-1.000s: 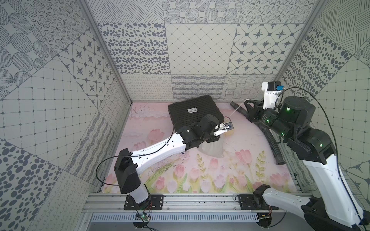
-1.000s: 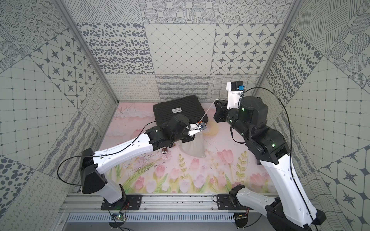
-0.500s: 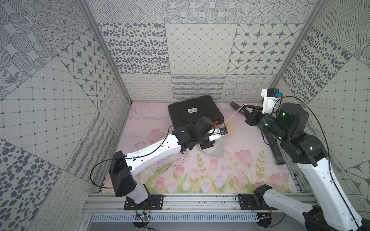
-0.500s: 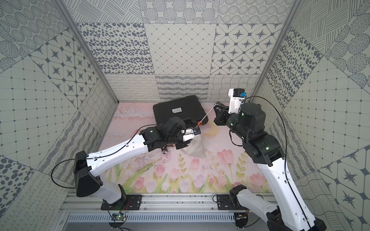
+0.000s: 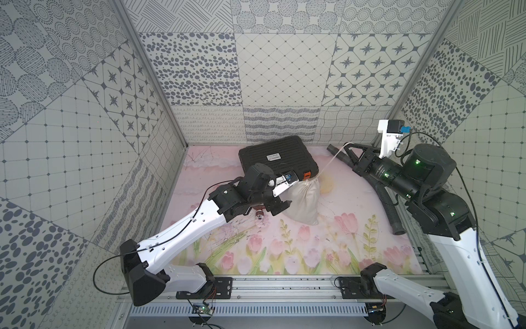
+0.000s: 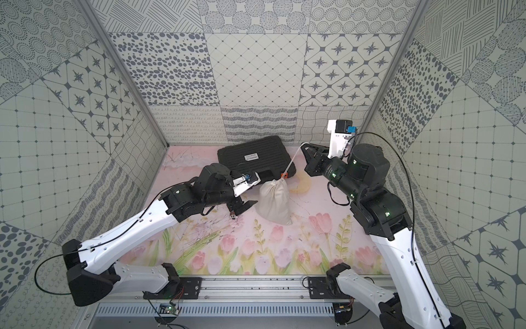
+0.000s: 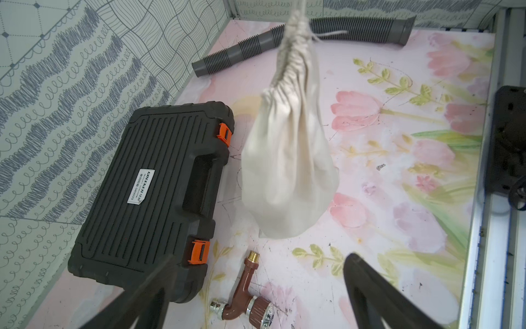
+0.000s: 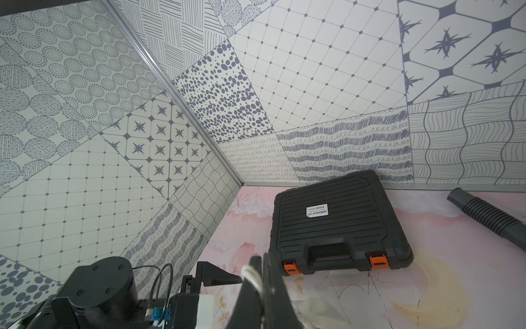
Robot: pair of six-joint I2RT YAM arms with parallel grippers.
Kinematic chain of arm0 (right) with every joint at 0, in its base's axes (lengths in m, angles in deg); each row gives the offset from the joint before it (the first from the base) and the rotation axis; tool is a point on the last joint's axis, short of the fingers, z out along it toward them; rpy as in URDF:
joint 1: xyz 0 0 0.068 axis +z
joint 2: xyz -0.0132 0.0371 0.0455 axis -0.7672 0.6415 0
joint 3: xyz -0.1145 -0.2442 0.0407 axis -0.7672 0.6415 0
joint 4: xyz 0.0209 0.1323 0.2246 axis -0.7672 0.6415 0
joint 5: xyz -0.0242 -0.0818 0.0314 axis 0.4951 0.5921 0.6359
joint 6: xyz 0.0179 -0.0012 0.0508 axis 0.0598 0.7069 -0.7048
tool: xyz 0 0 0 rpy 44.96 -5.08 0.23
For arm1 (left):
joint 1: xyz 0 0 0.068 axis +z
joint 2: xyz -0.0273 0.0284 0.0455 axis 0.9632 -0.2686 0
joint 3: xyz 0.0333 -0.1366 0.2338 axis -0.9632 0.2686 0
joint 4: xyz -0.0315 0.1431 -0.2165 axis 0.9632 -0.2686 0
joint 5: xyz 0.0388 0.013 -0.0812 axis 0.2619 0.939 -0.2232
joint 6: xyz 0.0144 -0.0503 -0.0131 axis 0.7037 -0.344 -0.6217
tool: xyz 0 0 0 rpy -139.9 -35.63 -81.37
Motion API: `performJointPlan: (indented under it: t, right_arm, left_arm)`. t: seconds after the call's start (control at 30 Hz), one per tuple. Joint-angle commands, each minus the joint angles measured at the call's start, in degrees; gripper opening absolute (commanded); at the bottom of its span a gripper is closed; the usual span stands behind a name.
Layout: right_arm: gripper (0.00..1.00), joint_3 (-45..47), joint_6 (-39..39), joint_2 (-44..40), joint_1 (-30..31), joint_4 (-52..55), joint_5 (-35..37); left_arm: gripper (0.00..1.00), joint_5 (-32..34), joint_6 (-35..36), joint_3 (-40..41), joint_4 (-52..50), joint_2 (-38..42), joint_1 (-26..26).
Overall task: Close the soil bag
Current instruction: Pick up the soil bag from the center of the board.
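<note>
The soft cream-white cloth drawstring soil bag [image 5: 304, 202] sits on the pink floral tabletop [image 5: 327, 250], just in front of the ribbed black plastic case with orange latches [image 5: 277, 159] and between the two arms. Its neck is bunched into tight pleats. The thin white cord [image 6: 291, 162] runs taut from the neck up to the right claw [image 5: 345, 145], which is clenched on the cord's end. The left claw [image 6: 244, 207] is released, spread wide just beside the bag's body and holding nothing.

The sack looks limp, with the loose filling weighing down its base, so it will likely slump and slide rather than resist a pull. The cloth wrinkles easily and offers little firm purchase. The best holds are probably the cord for drawing tight and the gathered neck just below the pleats for bracing.
</note>
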Motion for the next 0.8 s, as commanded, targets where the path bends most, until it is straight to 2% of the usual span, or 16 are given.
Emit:
performJointPlan:
  t: [0.0, 0.17, 0.3, 0.6, 0.77]
  right_arm:
    - [0.0, -2.4, -0.68, 0.13, -0.21, -4.25, -3.75]
    - [0.0, -2.58, -0.53, -0.56, -0.17, -4.22, -6.39]
    - [0.0, -1.3, -0.75, -1.04, -0.17, -4.21, -6.2]
    - [0.0, -0.19, -1.25, -1.63, -0.16, -4.21, -7.01]
    - [0.0, 1.1, -1.66, -1.91, -0.2, -4.21, -6.58]
  left_arm:
    - [0.96, -6.49, -6.0, 1.92, 1.98, 0.92, 1.37]
    - [0.96, -10.4, -4.99, 3.63, 9.94, -1.19, 1.42]
    - [0.96, -15.0, -3.36, -0.51, 10.24, -6.6, 1.34]
    - [0.96, -14.03, -0.97, -7.78, 15.37, -16.81, 1.33]
    - [0.93, -18.76, -0.56, -10.69, 15.11, -19.7, 1.24]
